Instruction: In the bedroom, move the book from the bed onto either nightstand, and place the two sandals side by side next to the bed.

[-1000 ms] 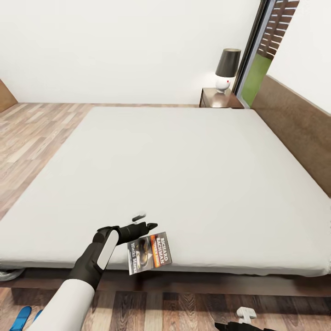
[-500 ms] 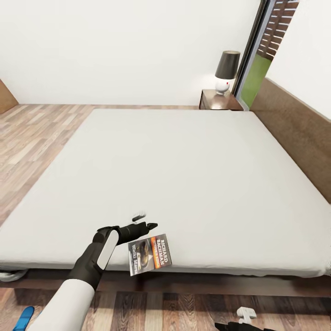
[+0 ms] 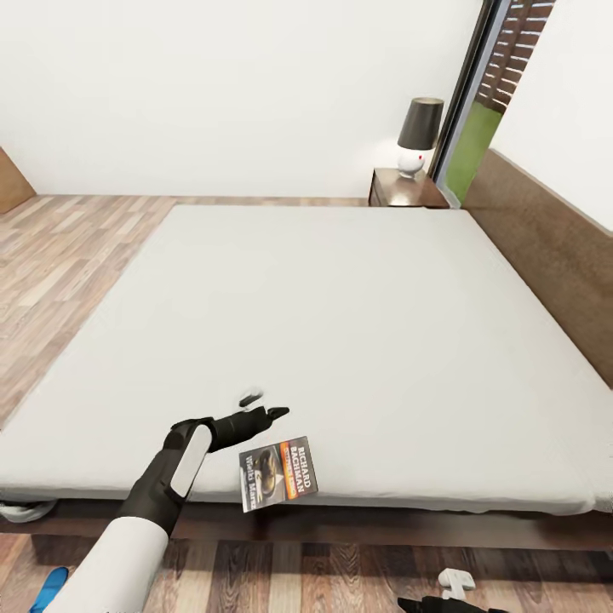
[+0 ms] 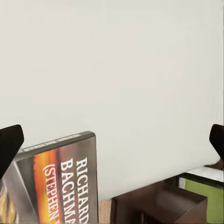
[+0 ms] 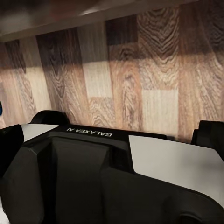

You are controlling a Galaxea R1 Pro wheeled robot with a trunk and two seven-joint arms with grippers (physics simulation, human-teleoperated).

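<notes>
Hovering with its fingers spread apart over the near edge of the bed [image 3: 358,323], the left hand [image 3: 262,406] has barely shifted from a second ago, and the book [image 3: 277,473] lies unmoved just beside it, overhanging the mattress edge, while the right hand [image 3: 443,596] cannot be judged.

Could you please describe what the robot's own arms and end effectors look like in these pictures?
The left arm has a smooth white shell nearer the body, then a black forearm with a white oval panel. It tapers into the left end effector, slim black fingers with pointed tips. The right end effector shows black parts with a small white piece. In the right wrist view, a black and white housing bears white "GALAXEA AI" lettering.
</notes>
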